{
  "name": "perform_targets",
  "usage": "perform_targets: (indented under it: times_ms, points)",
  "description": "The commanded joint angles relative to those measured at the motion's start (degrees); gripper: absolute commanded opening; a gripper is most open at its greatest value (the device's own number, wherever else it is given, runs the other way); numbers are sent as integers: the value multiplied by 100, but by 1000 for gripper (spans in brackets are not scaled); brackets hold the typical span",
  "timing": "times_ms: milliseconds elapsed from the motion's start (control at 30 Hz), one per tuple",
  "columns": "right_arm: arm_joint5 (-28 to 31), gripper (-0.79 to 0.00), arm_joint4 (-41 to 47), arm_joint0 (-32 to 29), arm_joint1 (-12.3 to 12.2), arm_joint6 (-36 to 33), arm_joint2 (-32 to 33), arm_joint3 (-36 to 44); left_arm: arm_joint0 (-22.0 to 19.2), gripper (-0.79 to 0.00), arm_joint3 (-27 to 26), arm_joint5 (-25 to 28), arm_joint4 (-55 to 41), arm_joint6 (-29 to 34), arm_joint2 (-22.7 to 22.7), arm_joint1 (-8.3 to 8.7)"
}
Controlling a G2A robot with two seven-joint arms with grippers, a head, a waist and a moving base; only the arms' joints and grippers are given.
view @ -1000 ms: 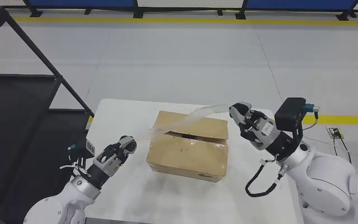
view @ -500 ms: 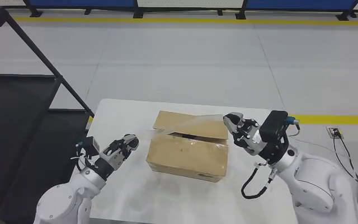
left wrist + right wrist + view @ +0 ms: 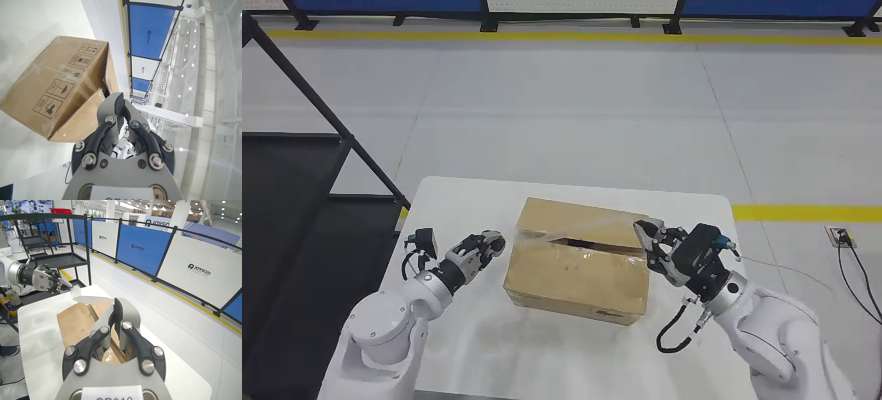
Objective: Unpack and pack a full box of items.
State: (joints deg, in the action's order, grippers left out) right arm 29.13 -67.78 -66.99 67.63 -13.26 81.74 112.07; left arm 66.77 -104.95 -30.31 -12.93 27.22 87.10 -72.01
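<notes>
A brown cardboard box (image 3: 577, 272) lies in the middle of the white table (image 3: 472, 205), its top flaps slightly parted. A clear tape strip (image 3: 582, 222) runs over the box top from its left corner to my right gripper (image 3: 642, 235), which is shut on it by the box's right end. In the right wrist view the tape strip (image 3: 88, 298) leaves my right gripper (image 3: 115, 313) and ends crumpled at the left gripper (image 3: 70, 286). My left gripper (image 3: 497, 241) is shut, its tips touching that tape end; a pinch cannot be told. The left wrist view has the box (image 3: 56, 81) beside my left gripper (image 3: 121, 104).
A black shelf cart (image 3: 302, 230) stands close to the table's left side, with bottles (image 3: 7, 306) on a lower shelf. Bare tabletop lies in front of the box. Blue and white barrier panels (image 3: 143, 247) line the far floor.
My right gripper has come down and in toward the box's right end, so the tape strip now lies lower and flatter. My left gripper has moved up to the box's left corner.
</notes>
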Motion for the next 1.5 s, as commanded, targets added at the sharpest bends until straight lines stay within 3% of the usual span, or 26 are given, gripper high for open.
perform_targets:
  times_ms: [0,400,1000,1067,1100,1167,1467]
  points:
    - [-70,-785,-88,1,-1,-7,-30,-40,-77,-785,108,-13,23,2,-73,3]
    - [-516,-785,-530,91,7,136,-192,-206,-391,-785,538,5,-239,-263,-357,-22]
    - [-667,-785,-637,111,-3,-69,-261,-333,-690,-785,980,-218,-322,-348,-593,-2]
    - [-671,-785,-637,115,-5,-74,-262,-347,-689,-579,987,-218,-349,-381,-592,0]
    - [-670,-785,-636,118,-5,-73,-262,-352,-688,-529,988,-216,-356,-387,-592,1]
    - [-674,-785,-641,132,-7,-81,-261,-373,-685,-496,988,-207,-381,-410,-589,5]
    - [-676,-785,-622,203,-13,-113,-255,-454,-650,-489,946,-193,-419,-443,-539,33]
